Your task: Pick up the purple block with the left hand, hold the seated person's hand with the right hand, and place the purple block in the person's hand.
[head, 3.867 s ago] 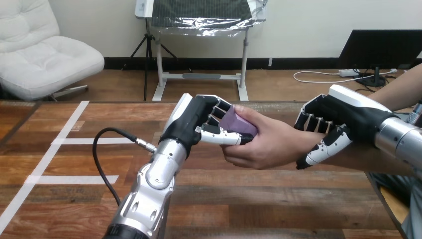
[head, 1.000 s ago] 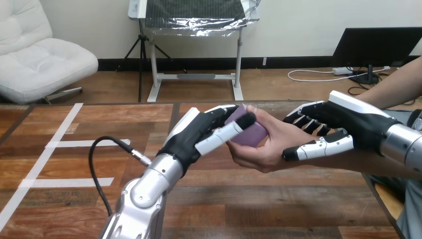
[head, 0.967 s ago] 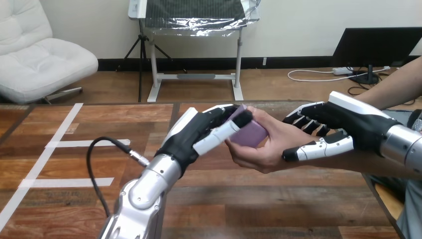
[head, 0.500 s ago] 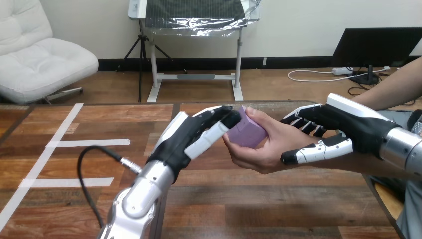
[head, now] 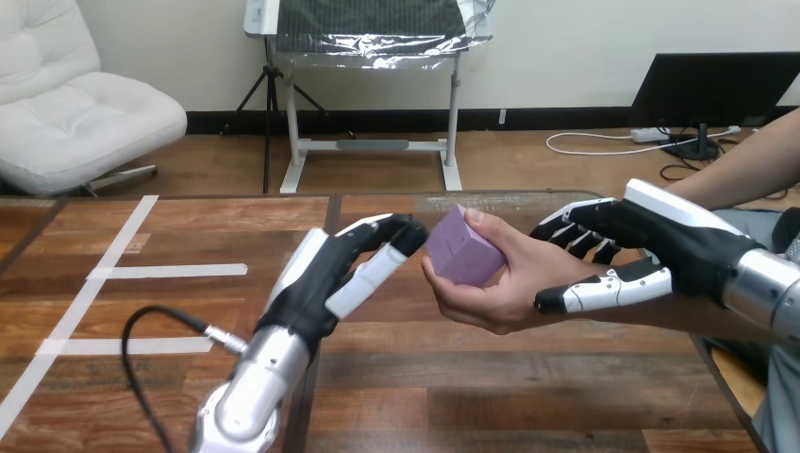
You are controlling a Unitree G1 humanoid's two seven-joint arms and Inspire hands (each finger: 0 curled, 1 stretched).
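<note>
The purple block [head: 462,250] lies in the person's hand [head: 514,283], held above the table's middle with the person's fingers curled round it. My left hand [head: 325,278] hangs just left of the block with its fingers straight and a small gap to it. My right hand [head: 670,236] sits on the person's wrist. Its fingers curl over the far side and its thumb lies along the near side.
The wooden table [head: 528,396] lies under both arms. White tape lines [head: 170,271] mark its left part. A black cable [head: 160,321] loops beside my left forearm. The person's forearm comes in from the right edge.
My left hand has let go of the purple block and drawn back up and to the left. The block stays in the person's hand. My right hand has kept its place on the wrist.
</note>
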